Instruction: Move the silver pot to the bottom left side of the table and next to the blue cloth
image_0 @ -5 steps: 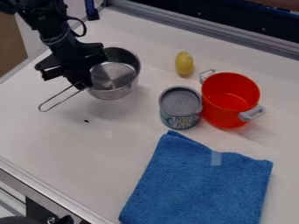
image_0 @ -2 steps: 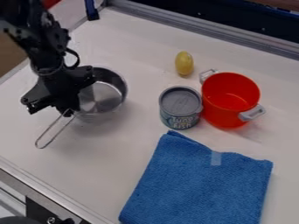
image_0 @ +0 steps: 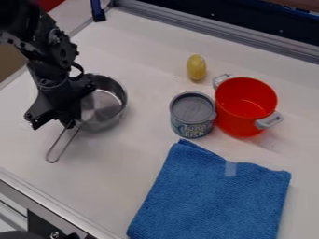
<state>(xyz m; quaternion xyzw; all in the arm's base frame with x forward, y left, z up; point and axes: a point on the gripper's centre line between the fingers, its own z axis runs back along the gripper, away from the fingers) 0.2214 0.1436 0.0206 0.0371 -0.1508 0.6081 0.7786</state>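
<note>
Pale tabletop (image_0: 146, 168) stretches from the silver pot (image_0: 103, 109) down to the blue cloth (image_0: 211, 198), and that's the room I have to work with. Metal trim (image_0: 59, 203) marks the near lower-left edge, running diagonally; the cloth's lower-left corner sits just beside it. The pot's wire handle (image_0: 67, 145) points down and left at that trim, with some tabletop between its looped end and the edge. Along the far side I've got a grey metal rail (image_0: 218, 33), well apart from the pot.

To the pot's right stands a fish can (image_0: 192, 115), right by the cloth's top corner, with a red pot (image_0: 246, 109) close at the can's right and a yellow oval item (image_0: 197, 67) above the can.

My arm (image_0: 53, 56) comes in from the upper left and slants down to the pot's left side. The gripper (image_0: 72, 123) hangs there, pointing down, clamped on the silver pot where the handle meets the wall. From this angle I can't tell whether the pot's base touches the table.
</note>
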